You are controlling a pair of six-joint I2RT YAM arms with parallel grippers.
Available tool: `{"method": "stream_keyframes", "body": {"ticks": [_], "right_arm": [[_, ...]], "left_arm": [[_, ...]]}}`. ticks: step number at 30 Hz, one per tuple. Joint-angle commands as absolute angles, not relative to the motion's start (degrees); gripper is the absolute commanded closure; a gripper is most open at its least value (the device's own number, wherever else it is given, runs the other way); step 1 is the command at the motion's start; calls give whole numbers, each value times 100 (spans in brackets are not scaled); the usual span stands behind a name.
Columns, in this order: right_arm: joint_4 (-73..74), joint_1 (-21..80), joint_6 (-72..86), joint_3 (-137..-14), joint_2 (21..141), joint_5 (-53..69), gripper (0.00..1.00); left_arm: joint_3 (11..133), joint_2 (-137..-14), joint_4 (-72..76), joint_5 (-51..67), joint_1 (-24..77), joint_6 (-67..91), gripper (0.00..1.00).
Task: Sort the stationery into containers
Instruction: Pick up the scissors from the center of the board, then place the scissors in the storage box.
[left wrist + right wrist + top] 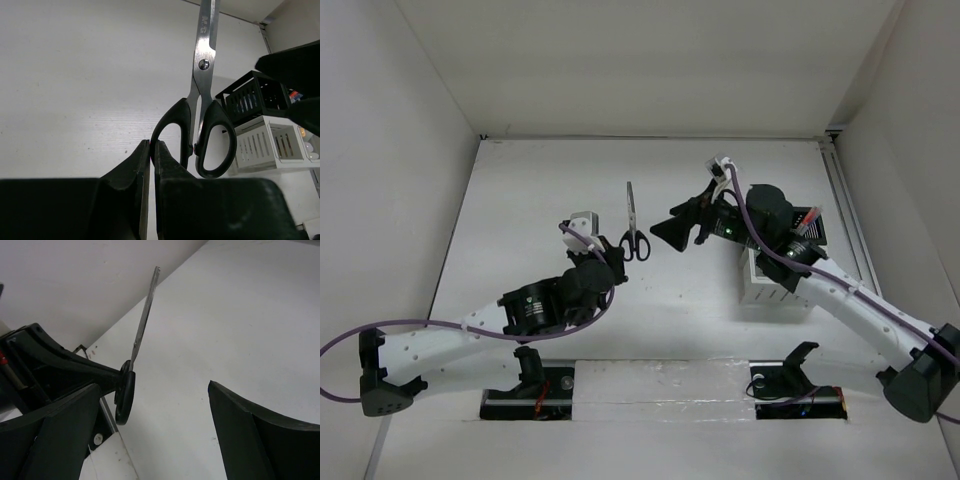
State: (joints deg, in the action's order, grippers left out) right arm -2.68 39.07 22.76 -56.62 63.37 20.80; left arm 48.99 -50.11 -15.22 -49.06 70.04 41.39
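Observation:
The black-handled scissors (632, 225) point their steel blades toward the far wall. My left gripper (618, 252) is shut on the rim of one handle loop and holds the scissors off the table. The left wrist view shows the pinch (152, 143) and the blades (204, 55). My right gripper (660, 232) is open and empty, just right of the handles, facing them. In the right wrist view (152, 385) the scissors (126, 392) show edge-on near its left finger (55, 430). The organizer (770, 285) stands under my right arm, with black (255, 95) and white slatted (272, 145) compartments.
White walls enclose the table on the left, far and right sides. A red-and-blue item shows in the organizer's black part (810, 222). The arm bases (530, 385) sit at the near edge. A purple cable (420, 325) runs along my left arm.

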Motion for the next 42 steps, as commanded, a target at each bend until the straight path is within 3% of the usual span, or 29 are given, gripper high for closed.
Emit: {"method": "stream_keyframes", "body": {"ticks": [1, 15, 17, 18, 21, 27, 28, 30, 31, 33, 35, 37, 38, 42], "right_arm": [[-931, 3981, 2443, -5923, 6565, 2153, 6], [-1775, 3981, 2803, -6434, 7594, 2733, 15], [-1775, 3981, 2804, -6486, 7655, 2733, 23], [-1836, 3981, 2804, -6486, 7725, 2733, 38], [-1898, 3981, 2856, -6609, 7857, 2786, 54], [-2232, 3981, 3059, -6724, 8235, 3138, 55], [-2311, 3981, 3120, -6724, 8288, 3138, 60], [-2312, 3981, 3120, -6724, 8288, 3138, 95], [-2312, 3981, 3120, -6724, 8288, 3138, 100], [-2312, 3929, 3059, -6724, 8201, 3207, 100], [-2312, 3789, 2675, -6645, 7955, 3322, 100], [-2312, 3525, 2383, -6383, 7657, 3322, 100], [-2312, 3403, 2138, -6259, 7316, 3244, 100], [-2172, 2594, 1138, -5679, 6471, 3113, 100]], "left_arm": [[5001, -4957, -1151, -4922, 7014, 3929, 100], [5001, -5010, -1099, -4799, 7014, 3806, 100], [4949, -5010, -1038, -4738, 7014, 3753, 100], [4948, -5010, -976, -4737, 7014, 3753, 100], [4948, -5010, -914, -4667, 7014, 3700, 100], [4887, -5010, -914, -4667, 7014, 3647, 100], [4887, -5010, -914, -4667, 7014, 3647, 100], [4887, -4958, -914, -4667, 7014, 3708, 100], [4887, -4957, -992, -4737, 7014, 3709, 100], [4887, -4957, -1133, -4790, 7014, 3796, 100], [5018, -4957, -1430, -4974, 7014, 4042, 66], [5123, -5062, -1695, -5036, 7014, 4209, 6], [5255, -5062, -1914, -5036, 7014, 4271, 0], [5861, -5203, -2977, -4967, 7014, 4806, 0]]}}
